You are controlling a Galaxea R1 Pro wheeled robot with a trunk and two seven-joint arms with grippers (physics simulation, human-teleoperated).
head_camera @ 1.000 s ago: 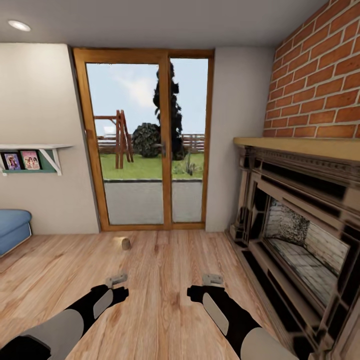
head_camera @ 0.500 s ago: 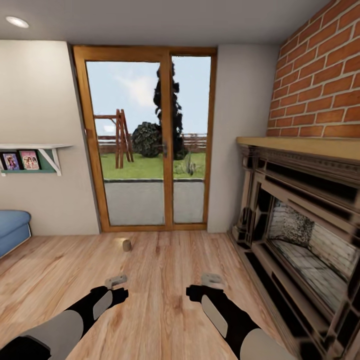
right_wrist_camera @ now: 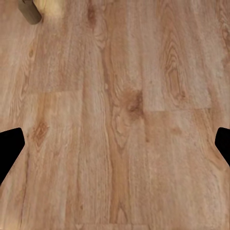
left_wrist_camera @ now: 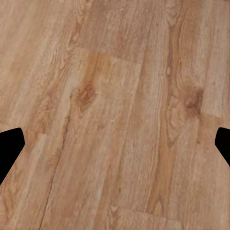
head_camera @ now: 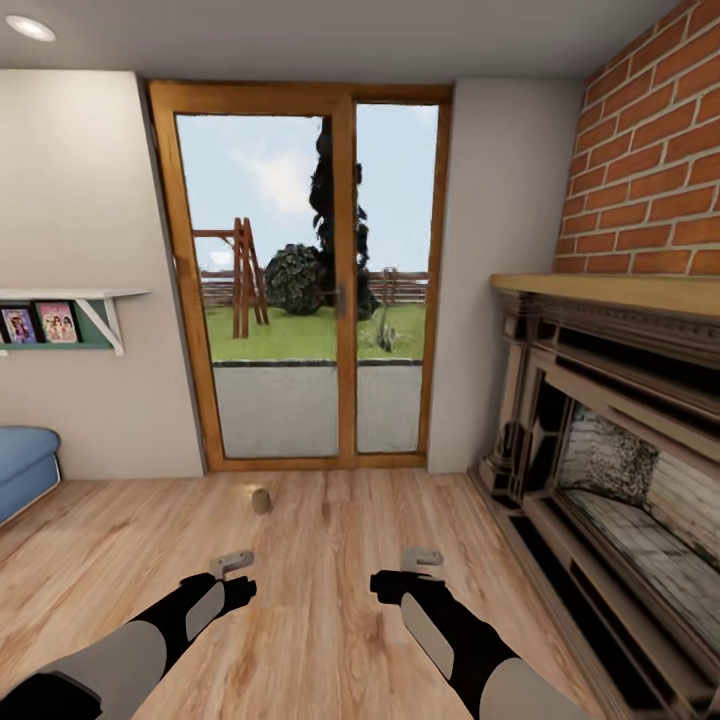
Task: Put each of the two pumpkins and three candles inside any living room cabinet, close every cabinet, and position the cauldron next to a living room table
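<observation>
Head view, nearest first: our left gripper (head_camera: 232, 563) and right gripper (head_camera: 421, 558) hang low over the wood floor (head_camera: 330, 600), level with each other and well apart, nothing between the fingers of either. Both wrist views look straight down on bare planks, with the dark fingertips at opposite edges of the picture, so we note the fingers of both spread wide. Ahead of the left gripper, one candle (head_camera: 259, 499) lies tipped on its side on the floor, pale beige, near the door sill; the right wrist view catches a part of it at a corner (right_wrist_camera: 29, 10). Off to our left, the end of a blue sofa (head_camera: 22, 468) sits against the wall, and above it a white shelf (head_camera: 70, 296) carries two small framed pictures. To our right runs the ornate grey fireplace (head_camera: 600, 440) with a tan mantel, red brick (head_camera: 650, 180) above it. Farthest, a wood-framed glass door (head_camera: 310, 290) stands shut, giving onto grass, a swing frame and a fence.
</observation>
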